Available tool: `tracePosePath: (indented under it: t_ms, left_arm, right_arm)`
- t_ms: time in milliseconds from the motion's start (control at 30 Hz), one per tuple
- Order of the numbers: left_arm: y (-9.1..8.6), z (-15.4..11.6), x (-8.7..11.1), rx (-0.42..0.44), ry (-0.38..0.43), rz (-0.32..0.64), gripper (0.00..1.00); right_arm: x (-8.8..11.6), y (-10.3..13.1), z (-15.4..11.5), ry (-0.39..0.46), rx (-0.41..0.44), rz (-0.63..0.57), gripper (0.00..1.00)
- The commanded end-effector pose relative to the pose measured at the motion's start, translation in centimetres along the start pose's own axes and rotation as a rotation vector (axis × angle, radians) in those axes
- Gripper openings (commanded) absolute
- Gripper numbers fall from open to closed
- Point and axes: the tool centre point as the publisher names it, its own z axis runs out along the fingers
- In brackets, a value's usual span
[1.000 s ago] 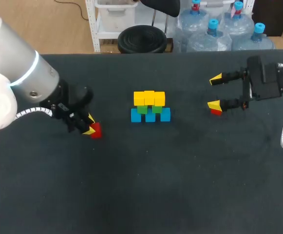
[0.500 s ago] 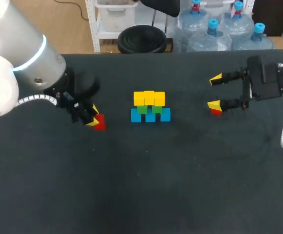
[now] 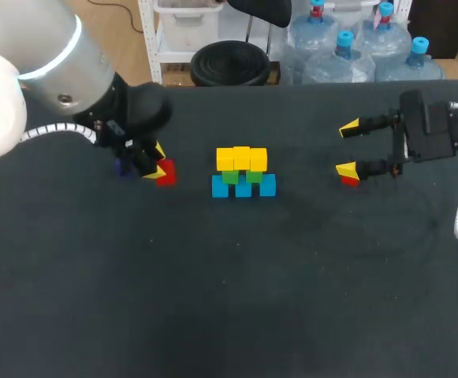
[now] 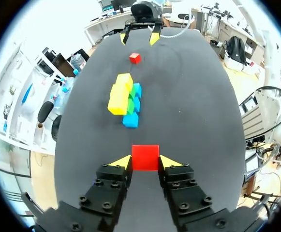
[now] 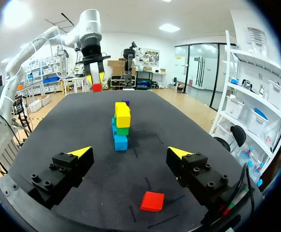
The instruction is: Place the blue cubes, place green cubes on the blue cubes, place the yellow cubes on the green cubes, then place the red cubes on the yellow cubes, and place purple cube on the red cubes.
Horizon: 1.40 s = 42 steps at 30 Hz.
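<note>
- Left end effector (image 3: 156,167) — clamped on a red cube (image 3: 165,172); in the left wrist view, one yellow tip pressed against each side face
- Change over the last second — carried, cube in grip, from a nearer spot on the bench (image 3: 229,299) toward the far side and slightly toward the stack; now near the stack on its left, not touching; cube appears clear of the bench surface
- Stack — blue cubes (image 3: 243,187) at the base, green cubes (image 3: 242,176) on them, yellow cubes (image 3: 242,159) on top; unchanged over the interval; no red cube on it yet
- Right end effector (image 3: 348,147) — fingers wide apart, nothing between them; unmoved over the interval; second red cube (image 3: 350,180) resting on the bench just under the nearer tip, well apart from the stack
- Small dark purple object (image 3: 122,166) partly hidden beside the left arm; probably the purple cube, not certain
- Meaning for the task — pick of the first red cube judged complete, transport under way; remaining for this cube: align over the yellow layer, lower, release; second red cube and the purple cap not yet started
</note>
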Motion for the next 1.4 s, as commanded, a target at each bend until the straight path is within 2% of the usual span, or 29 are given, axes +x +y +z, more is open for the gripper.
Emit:
tracePosePath:
  t_ms: [33,500,933,1400]
  left_arm:
    - [0.7,-0.3,-1.3,0.002,0.005,0.010,0.00]
    - [4.3,0.0,-6.7,-0.009,-0.014,0.087,0.00]
    - [7.6,2.3,-8.9,0.031,-0.011,0.105,0.00]
    - [8.5,4.4,-9.6,0.070,-0.030,0.102,0.00]
  right_arm:
    - [0.0,0.0,0.1,-0.002,0.001,-0.001,1.00]
    - [0.0,0.0,0.1,-0.002,0.001,-0.001,1.00]
    - [0.0,0.0,0.1,-0.002,0.001,-0.001,1.00]
    - [0.0,0.0,0.1,-0.002,0.001,-0.001,1.00]
